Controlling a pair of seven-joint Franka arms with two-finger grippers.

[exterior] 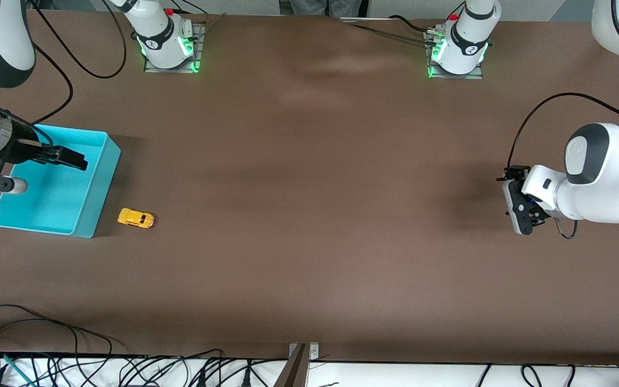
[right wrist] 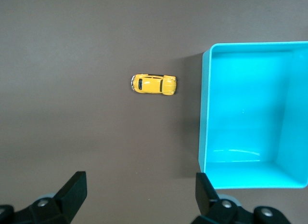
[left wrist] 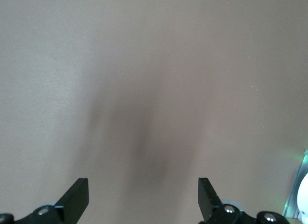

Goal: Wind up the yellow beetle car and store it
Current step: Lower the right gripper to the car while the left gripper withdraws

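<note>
The yellow beetle car [exterior: 135, 218] [right wrist: 154, 84] stands on the brown table beside the teal bin [exterior: 97, 193], on the bin's side toward the left arm's end. My right gripper [exterior: 73, 158] [right wrist: 139, 190] hangs high over the bin's edge and the table beside it. It is open with nothing between its fingers, well apart from the car. My left gripper [exterior: 518, 204] [left wrist: 143, 195] waits open over bare table at the left arm's end and holds nothing.
The teal bin [right wrist: 204, 113] is open-topped with nothing in it. Both arm bases [exterior: 167, 45] [exterior: 457, 51] are lit green along the table's edge farthest from the front camera. Loose cables [exterior: 73, 365] lie along the nearest edge.
</note>
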